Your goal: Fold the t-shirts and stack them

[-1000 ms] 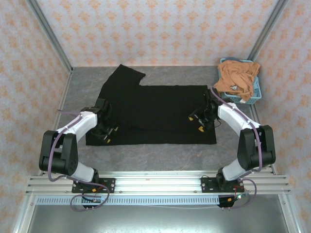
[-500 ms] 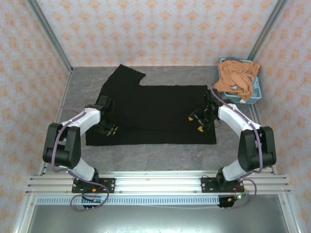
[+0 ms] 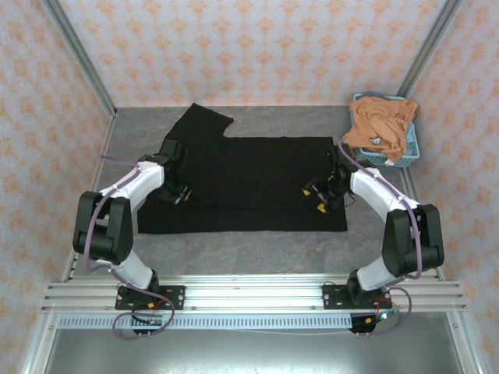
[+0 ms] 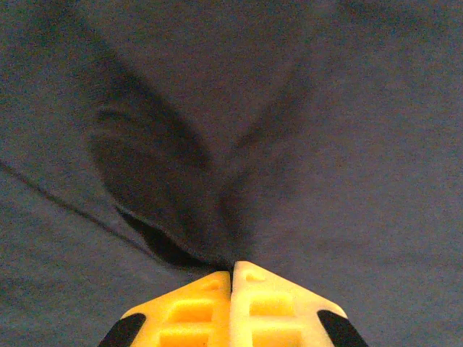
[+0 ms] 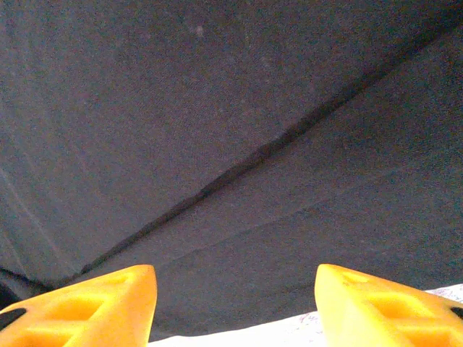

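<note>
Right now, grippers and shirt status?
Left gripper shut on black t-shirt. Right gripper open over it. Orange t-shirt in basket.

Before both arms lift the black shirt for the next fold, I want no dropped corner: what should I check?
1. Is the left gripper shut on the black t-shirt? ok, cloth puckers at its tips.
2. Is the right gripper gripping the shirt? not ok, its jaws stand open over a fold line.
3. How many layers has the left gripper pinched? cannot tell.
4. Is the orange t-shirt clear of the fold? ok, heaped in the blue basket.
5. Does the shirt lie wholly on the table? ok.
</note>
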Controlling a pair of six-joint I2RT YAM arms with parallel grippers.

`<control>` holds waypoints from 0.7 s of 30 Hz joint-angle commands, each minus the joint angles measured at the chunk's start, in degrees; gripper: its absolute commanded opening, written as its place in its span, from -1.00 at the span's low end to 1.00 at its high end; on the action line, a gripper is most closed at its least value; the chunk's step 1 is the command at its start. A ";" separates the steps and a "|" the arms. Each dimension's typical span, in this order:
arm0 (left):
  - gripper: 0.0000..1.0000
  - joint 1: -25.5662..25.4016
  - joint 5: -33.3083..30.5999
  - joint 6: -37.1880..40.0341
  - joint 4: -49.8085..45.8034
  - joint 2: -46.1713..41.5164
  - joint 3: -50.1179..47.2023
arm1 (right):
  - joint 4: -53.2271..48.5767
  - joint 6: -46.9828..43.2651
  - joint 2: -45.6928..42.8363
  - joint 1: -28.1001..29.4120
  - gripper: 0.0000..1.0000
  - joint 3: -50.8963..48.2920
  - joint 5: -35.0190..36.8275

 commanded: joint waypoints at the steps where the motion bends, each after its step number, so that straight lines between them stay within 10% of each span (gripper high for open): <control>1: -1.00 -1.32 -3.36 4.36 -4.57 4.02 7.32 | -0.52 0.51 -0.79 0.20 0.19 1.83 0.58; 21: -1.00 -4.17 -11.89 15.85 -13.76 25.29 34.78 | -0.72 0.65 1.87 0.09 0.18 3.01 -1.36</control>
